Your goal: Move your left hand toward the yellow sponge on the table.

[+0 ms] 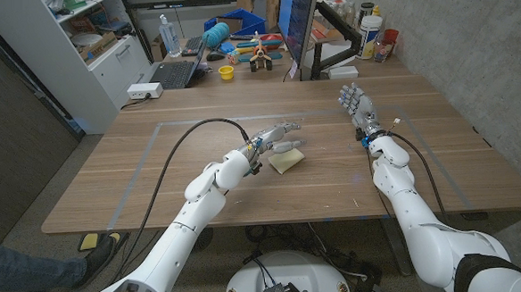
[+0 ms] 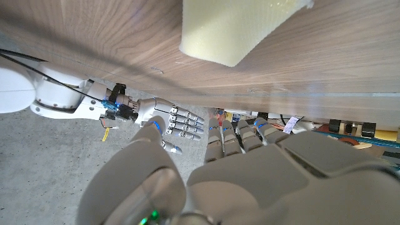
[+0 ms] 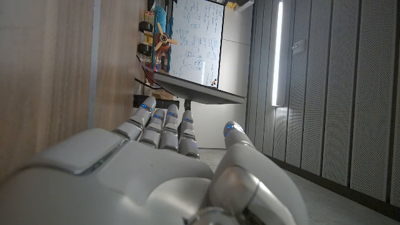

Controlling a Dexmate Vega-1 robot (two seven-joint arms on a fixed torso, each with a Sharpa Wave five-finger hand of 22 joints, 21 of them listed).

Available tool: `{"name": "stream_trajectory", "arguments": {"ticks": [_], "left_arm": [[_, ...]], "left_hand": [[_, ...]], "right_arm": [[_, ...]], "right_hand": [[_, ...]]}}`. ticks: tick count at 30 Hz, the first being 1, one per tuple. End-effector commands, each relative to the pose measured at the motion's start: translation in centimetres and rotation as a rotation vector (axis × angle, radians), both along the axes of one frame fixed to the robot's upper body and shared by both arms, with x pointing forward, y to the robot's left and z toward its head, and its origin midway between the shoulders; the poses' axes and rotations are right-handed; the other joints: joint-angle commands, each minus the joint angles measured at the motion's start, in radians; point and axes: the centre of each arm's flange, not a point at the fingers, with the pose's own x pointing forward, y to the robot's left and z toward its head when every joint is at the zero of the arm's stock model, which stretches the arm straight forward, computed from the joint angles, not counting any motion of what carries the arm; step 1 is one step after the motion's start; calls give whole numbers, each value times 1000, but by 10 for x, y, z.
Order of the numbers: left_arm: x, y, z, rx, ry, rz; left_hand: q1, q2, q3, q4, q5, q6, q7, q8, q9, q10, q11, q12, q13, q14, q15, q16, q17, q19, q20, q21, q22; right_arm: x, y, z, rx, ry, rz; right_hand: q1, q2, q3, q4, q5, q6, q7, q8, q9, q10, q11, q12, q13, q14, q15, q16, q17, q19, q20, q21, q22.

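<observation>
1. The yellow sponge (image 1: 285,161) lay on the wooden tabletop (image 1: 155,183), near the middle and slightly toward the robot's edge; the left wrist view also showed its pale top (image 2: 234,28).
2. The left hand (image 1: 276,138) hovered just beside the sponge, at about 11 o'clock from it, its fingers (image 1: 286,128) stretched out and apart, holding nothing; whether they touched the sponge could not be told.
3. A black cable (image 1: 188,136) arced from the left wrist back toward 9 o'clock.
4. The right hand (image 1: 357,103) stood well apart, at about 2 o'clock from the sponge, fingers (image 3: 164,128) extended and spread, gripping nothing.
5. At 12 o'clock, the far end held a laptop (image 1: 173,72), a yellow cup (image 1: 226,73) and a monitor (image 1: 299,23).
</observation>
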Motion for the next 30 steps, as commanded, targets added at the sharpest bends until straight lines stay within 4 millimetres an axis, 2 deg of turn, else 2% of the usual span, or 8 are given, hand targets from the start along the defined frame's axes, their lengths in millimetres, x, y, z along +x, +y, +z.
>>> {"name": "stream_trajectory", "arguments": {"ticks": [1,30], "left_arm": [[0,-5,-8,47,-30,23],[-3,-7,-12,85,-71,52]], "left_hand": [[10,1,0,-8,-6,7,-3,7,3,9,-3,4,2,4,-5,6,2,-9,3,0,1],[15,5,1,-11,-8,24,-13,9,4,17,-14,5,3,10,-8,6,2,-12,11,-2,1]], "right_arm": [[3,1,1,1,0,4],[6,3,-1,-5,10,9]], "right_hand": [[0,9,-1,0,6,4,-6,4,1,11,-3,4,2,9,-1,-3,1,14,-1,-4,4],[-1,9,-1,1,6,4,-7,4,1,13,0,4,2,11,1,-3,1,18,0,-13,4]]}}
